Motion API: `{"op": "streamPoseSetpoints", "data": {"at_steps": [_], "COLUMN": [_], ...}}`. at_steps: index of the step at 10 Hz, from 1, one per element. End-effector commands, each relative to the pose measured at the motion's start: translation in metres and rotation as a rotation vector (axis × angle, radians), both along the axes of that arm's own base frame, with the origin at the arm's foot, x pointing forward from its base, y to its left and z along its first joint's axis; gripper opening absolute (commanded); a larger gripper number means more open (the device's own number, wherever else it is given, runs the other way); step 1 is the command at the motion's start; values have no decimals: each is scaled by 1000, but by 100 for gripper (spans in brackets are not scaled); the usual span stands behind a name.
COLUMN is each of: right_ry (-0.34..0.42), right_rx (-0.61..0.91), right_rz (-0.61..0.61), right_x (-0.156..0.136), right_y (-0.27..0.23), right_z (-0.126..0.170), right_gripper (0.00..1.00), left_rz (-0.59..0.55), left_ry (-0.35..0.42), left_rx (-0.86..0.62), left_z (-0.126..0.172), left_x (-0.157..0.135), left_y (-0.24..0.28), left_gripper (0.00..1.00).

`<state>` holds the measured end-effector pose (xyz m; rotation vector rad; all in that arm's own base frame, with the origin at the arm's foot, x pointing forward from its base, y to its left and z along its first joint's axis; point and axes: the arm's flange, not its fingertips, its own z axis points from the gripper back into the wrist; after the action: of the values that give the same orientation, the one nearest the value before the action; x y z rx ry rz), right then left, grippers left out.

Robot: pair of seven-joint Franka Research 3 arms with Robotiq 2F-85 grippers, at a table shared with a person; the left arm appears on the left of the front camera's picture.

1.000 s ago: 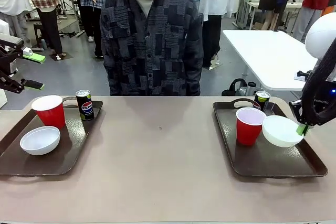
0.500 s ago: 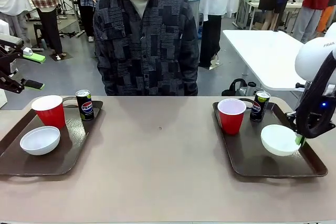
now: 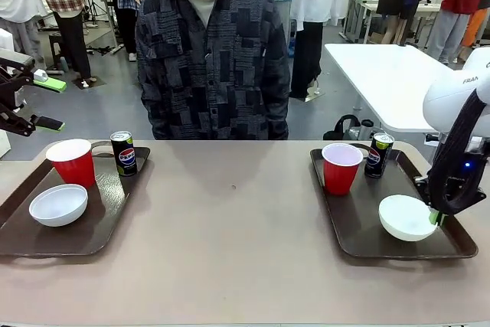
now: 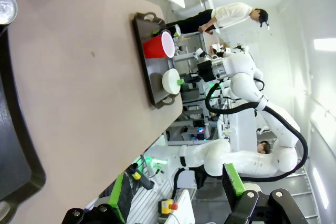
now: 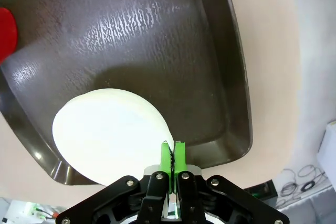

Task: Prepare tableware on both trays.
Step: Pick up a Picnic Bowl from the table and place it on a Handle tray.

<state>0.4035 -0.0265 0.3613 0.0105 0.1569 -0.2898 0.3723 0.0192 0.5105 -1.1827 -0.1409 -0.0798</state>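
Note:
Two dark brown trays lie on the tan table. The left tray (image 3: 96,231) holds a red cup (image 3: 70,161), a dark can (image 3: 122,152) and a white bowl (image 3: 58,204). On the right tray (image 3: 360,235) stand a red cup (image 3: 341,168) and a can (image 3: 378,154). A second white bowl (image 3: 407,217) sits low over that tray's near right part, with my right gripper (image 3: 436,216) shut on its rim. The right wrist view shows the green pads (image 5: 167,157) pinching the bowl's (image 5: 107,135) edge above the tray (image 5: 157,35). My left gripper (image 3: 52,102) hangs open at the far left, above the left tray.
A person in a dark patterned shirt (image 3: 210,59) stands at the table's far side, hands out of sight. The right tray's near rim (image 5: 231,150) lies just in front of the bowl. Bare tabletop (image 3: 230,220) stretches between the trays. A white table (image 3: 390,74) stands behind at right.
My right gripper has lowered the bowl down and toward the tray's near right. The right red cup now stands farther back and left. The left arm has not moved.

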Motion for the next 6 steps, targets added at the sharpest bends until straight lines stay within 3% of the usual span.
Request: {"op": "streamPoseSetpoints", "data": {"at_steps": [1,2,3,4,5,6], "right_ry": [22,31,33,28,20,12], "right_rx": [-26,-10,-3,16,41,54], "right_rz": [43,60,71,95,146,202], "right_x": [0,-2,-6,-13,-25,-36], "right_y": [3,5,7,9,10,11], "right_z": [-9,-8,-3,5,20,34], "right_gripper": [3,45,23,65,43,85], "left_rz": [-2,-2,-2,-2,-2,-2], "left_ry": [-1,-1,-1,-1,-1,-1], "left_rx": [-3,-3,-3,-3,-3,-3], "left_z": [1,1,1,1,1,1], "left_x": [-1,-1,-1,-1,-1,-1], "left_y": [1,1,1,1,1,1], "left_gripper": [92,92,92,92,92,92]}}
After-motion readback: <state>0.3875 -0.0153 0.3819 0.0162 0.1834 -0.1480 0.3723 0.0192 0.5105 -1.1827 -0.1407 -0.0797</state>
